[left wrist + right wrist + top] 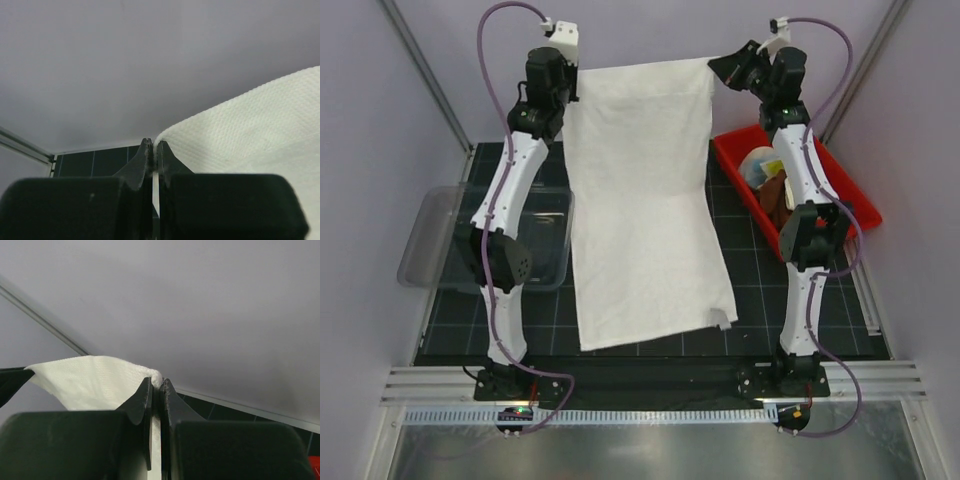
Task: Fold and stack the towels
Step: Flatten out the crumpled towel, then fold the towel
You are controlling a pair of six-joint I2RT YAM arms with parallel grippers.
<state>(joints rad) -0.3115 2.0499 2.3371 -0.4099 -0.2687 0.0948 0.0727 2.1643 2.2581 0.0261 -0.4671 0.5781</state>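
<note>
A large cream-white towel (645,200) is stretched down the middle of the table, its far edge lifted and its near end lying on the black mat. My left gripper (570,75) is shut on the far left corner, and my right gripper (718,68) is shut on the far right corner. In the left wrist view the cloth (250,125) runs off to the right from my pinched gripper (152,150). In the right wrist view the towel (90,377) spreads left from my gripper (156,387). More towels (772,180), brown and yellow, lie bunched in the red bin.
A red bin (850,195) stands at the right of the mat beside the right arm. A clear plastic box (440,250) sits at the left, partly under the left arm. Purple walls close in the back and sides.
</note>
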